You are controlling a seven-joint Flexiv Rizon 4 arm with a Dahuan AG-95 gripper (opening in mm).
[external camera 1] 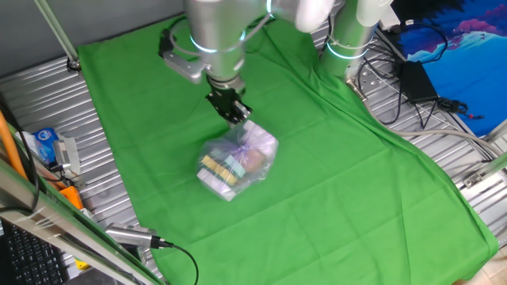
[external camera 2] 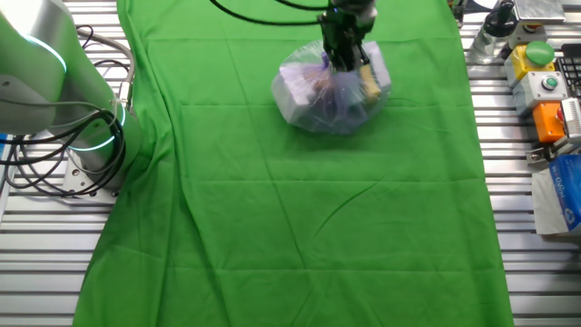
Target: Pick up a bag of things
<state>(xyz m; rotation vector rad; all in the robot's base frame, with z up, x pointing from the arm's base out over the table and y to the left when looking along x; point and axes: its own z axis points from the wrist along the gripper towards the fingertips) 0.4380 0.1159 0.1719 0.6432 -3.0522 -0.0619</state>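
1. The robot's hand hangs straight above the bag of things, its dark fingertips above the bag's gathered, purple-tinged top, near the middle of the green cloth that covers the bench.

2. The bag sits directly under the hand, not off to either side; judged from both views, any lift would go straight up from the gathered top. In the one fixed view the bag's body spreads from the fingertips toward the near left, so its longer side runs diagonally across the cloth.

3. The fingers look drawn close together above the gathered plastic, but neither view shows the contact cleanly; whether they are actually clamped on the bag cannot be told.

4. The bag appears to rest on the cloth, though no gap or shadow settles this for certain.

5. In the other fixed view the hand covers the bag's top, and the frame's upper edge cuts off the wrist above it. The bag shows there as a pale, crinkled lump.

6. Through the clear plastic, yellow, teal and brownish items show, but what they are is too blurred to make out.

7. A blue-and-white packet lies off the cloth at the far left of the bench, well apart from the bag.
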